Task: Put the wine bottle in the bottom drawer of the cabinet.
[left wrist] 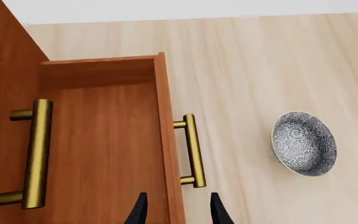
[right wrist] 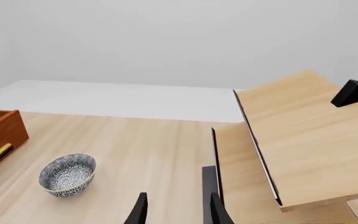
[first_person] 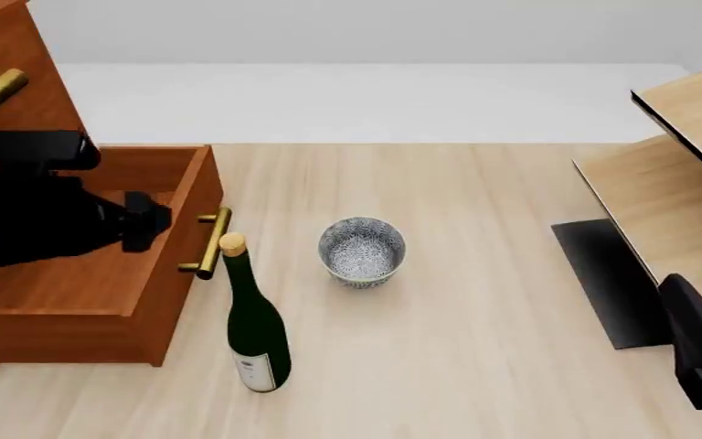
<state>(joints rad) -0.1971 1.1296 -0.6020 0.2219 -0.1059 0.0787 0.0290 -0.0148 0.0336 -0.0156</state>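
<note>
The wine bottle (first_person: 255,331) stands upright on the table just in front of the open bottom drawer (first_person: 77,297), right of the drawer's front corner. It does not show in either wrist view. The drawer is pulled out of the cabinet (first_person: 4,64), and its brass handle (first_person: 211,242) faces the bottle's top. My left arm (first_person: 47,219) hangs over the drawer. My left gripper (left wrist: 177,212) is open and empty, with its fingers either side of the drawer's front panel (left wrist: 166,140), near the handle (left wrist: 191,149). My right gripper (right wrist: 177,211) is open and empty, low at the right.
A blue-patterned bowl (first_person: 361,249) sits right of the drawer handle; it also shows in the left wrist view (left wrist: 305,143) and the right wrist view (right wrist: 67,174). A pale wood shelf unit (first_person: 680,183) with a black base fills the right side. An upper drawer handle (left wrist: 36,154) overhangs the drawer.
</note>
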